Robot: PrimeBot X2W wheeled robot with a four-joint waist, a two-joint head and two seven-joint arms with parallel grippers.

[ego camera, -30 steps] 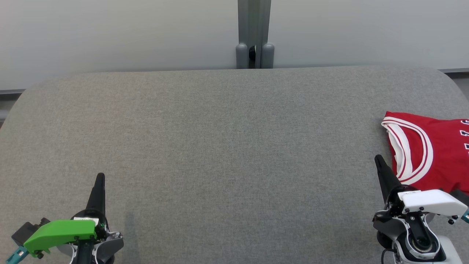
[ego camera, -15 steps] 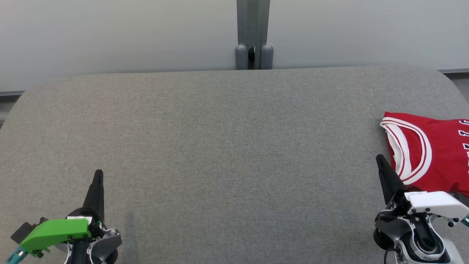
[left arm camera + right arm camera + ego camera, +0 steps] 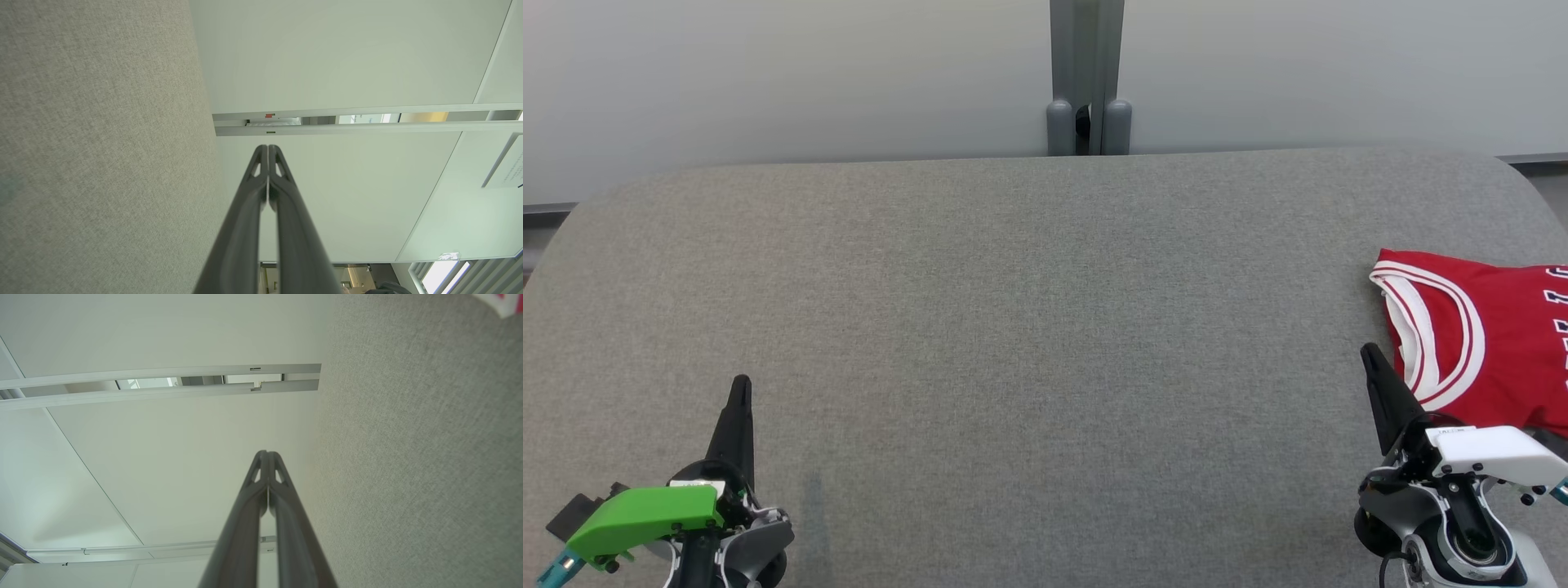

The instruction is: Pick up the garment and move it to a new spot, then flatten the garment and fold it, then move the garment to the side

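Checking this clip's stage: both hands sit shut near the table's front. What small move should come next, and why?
Probably none, just stay at rest: the red jersey already lies folded beside the right hand, ungripped, at the right edge of the table.

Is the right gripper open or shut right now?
Shut. The right gripper has its fingers pressed together at their tips, with nothing between them.

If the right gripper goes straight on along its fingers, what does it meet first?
Probably the pale wall: the right gripper, shut, points over the grey table toward it, though depth is unclear. The red garment lies beside that line.
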